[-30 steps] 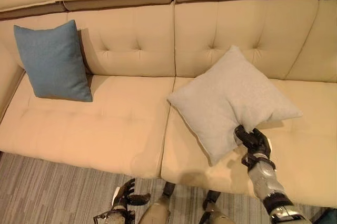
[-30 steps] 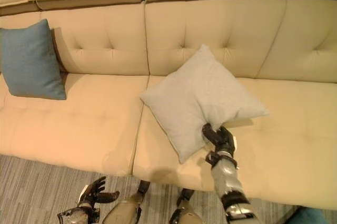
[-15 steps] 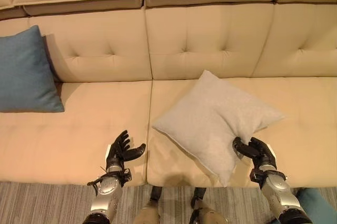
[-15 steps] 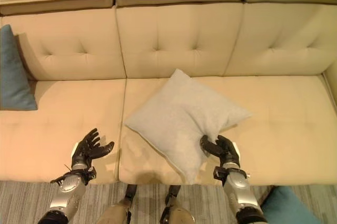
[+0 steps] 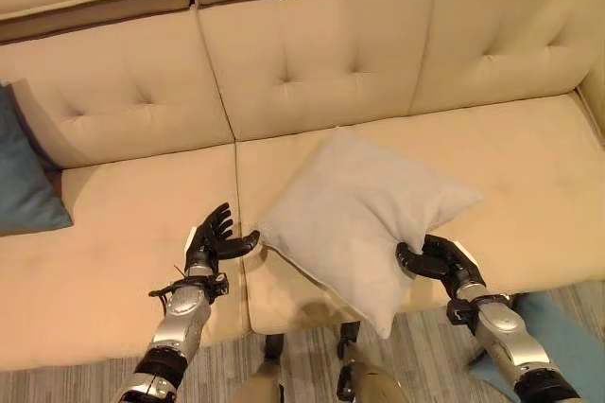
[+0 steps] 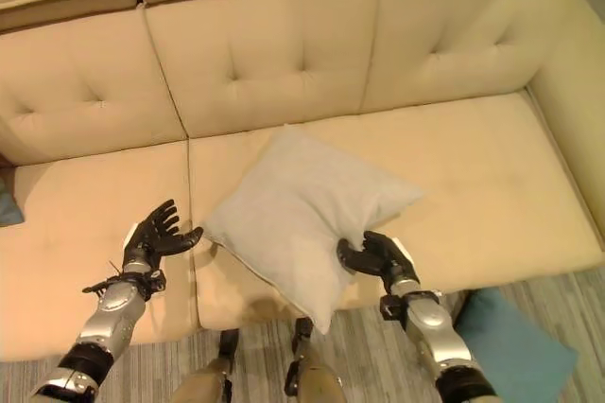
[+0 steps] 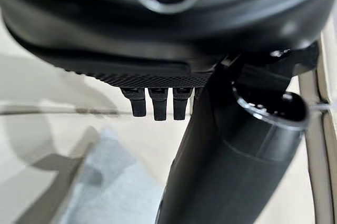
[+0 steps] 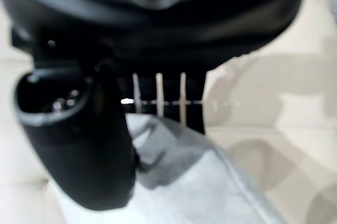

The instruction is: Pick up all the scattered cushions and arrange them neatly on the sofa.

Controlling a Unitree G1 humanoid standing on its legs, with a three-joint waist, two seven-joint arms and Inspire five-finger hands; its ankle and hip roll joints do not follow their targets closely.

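The sofa (image 5: 312, 72) is a warm cream-tan all over, its back panels button-tufted into shallow dimples, with darker brown shadowed strips under the top headrest cushions. The cushion (image 5: 364, 214) lying on the seat is pale grey, plain, with a fine woven texture and a lighter piped edge. A dusty blue cushion (image 5: 24, 181) shows at the sofa's left end, and a teal-blue cushion (image 6: 515, 337) lies on the floor. The floor (image 6: 378, 365) is striped carpet in greys and beige. Both the left hand (image 5: 213, 242) and right hand (image 5: 440, 261) are black, on silver-grey forearms
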